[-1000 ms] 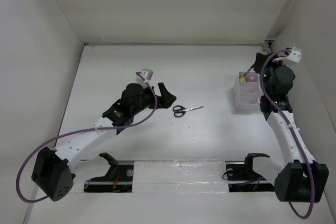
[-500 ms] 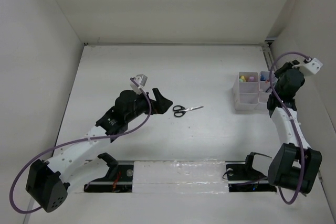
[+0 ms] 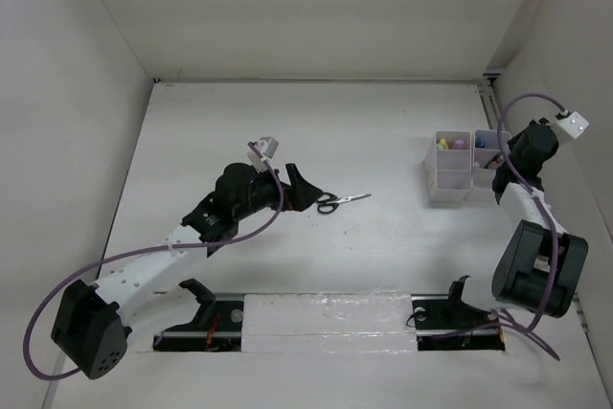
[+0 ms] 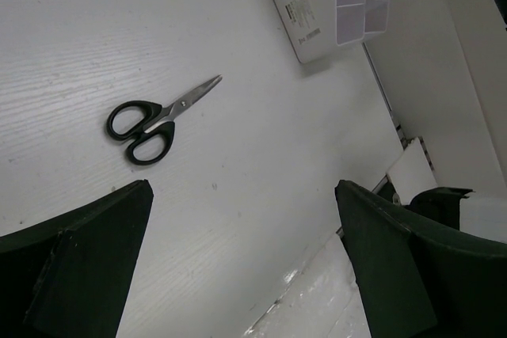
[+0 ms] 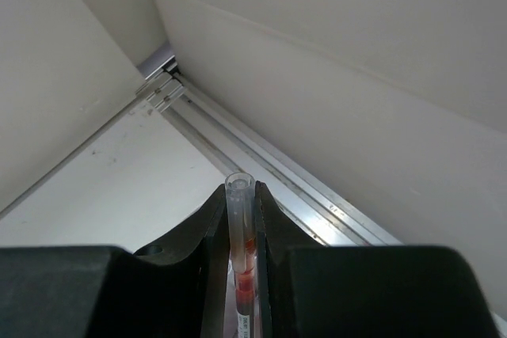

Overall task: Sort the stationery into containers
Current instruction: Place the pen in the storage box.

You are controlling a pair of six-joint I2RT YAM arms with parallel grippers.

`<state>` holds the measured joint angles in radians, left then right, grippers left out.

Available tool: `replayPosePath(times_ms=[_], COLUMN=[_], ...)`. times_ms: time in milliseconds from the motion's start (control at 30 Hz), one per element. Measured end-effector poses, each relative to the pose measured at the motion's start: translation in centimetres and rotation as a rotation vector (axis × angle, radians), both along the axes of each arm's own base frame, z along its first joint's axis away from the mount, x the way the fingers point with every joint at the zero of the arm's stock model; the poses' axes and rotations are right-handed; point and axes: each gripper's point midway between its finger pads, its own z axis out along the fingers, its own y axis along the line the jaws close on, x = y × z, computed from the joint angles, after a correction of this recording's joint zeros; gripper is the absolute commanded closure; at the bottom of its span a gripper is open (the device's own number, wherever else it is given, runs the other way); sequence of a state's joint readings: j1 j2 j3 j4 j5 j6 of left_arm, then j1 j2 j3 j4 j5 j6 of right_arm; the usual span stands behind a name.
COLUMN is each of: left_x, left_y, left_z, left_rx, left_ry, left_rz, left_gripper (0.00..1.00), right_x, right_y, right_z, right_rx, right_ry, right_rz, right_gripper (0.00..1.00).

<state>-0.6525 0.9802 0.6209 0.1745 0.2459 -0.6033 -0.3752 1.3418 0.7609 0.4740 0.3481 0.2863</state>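
Note:
Black-handled scissors (image 3: 340, 201) lie flat on the white table and also show in the left wrist view (image 4: 154, 120). My left gripper (image 3: 302, 189) is open and empty, just left of the scissors' handles, its fingers (image 4: 79, 267) spread wide. The white containers (image 3: 458, 168) stand at the right, with yellow, pink and blue items in the back bins; they also show in the left wrist view (image 4: 317, 13). My right gripper (image 3: 512, 144) is by the bins' right side, near the wall. In the right wrist view the gripper (image 5: 240, 203) is shut on a thin red pen (image 5: 240, 219) with a clear cap.
White enclosure walls stand on the left, back and right. A metal rail (image 5: 261, 164) runs along the foot of the right wall. Both arm bases and a shiny strip (image 3: 326, 318) sit at the near edge.
My left gripper has barely moved, still just left of the scissors. My right arm has pulled back from over the bins toward the right wall.

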Motion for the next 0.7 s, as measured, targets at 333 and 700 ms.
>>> replayPosePath(times_ms=[333, 700], left_x=[-0.2, -0.3], left_y=[-0.5, -0.5], left_z=[-0.4, -0.4], left_rx=[-0.005, -0.007], left_ry=[0.006, 0.004], left_rz=[-0.032, -0.034], left_gripper=[0.00, 0.00], right_x=[0.9, 1.9], right_y=[-0.4, 0.7], right_z=[-1.5, -2.4], right_rx=[0.022, 0.082], right_ry=[0.021, 0.002], right_rz=[0.012, 0.073], right_gripper=[1.00, 0.48])
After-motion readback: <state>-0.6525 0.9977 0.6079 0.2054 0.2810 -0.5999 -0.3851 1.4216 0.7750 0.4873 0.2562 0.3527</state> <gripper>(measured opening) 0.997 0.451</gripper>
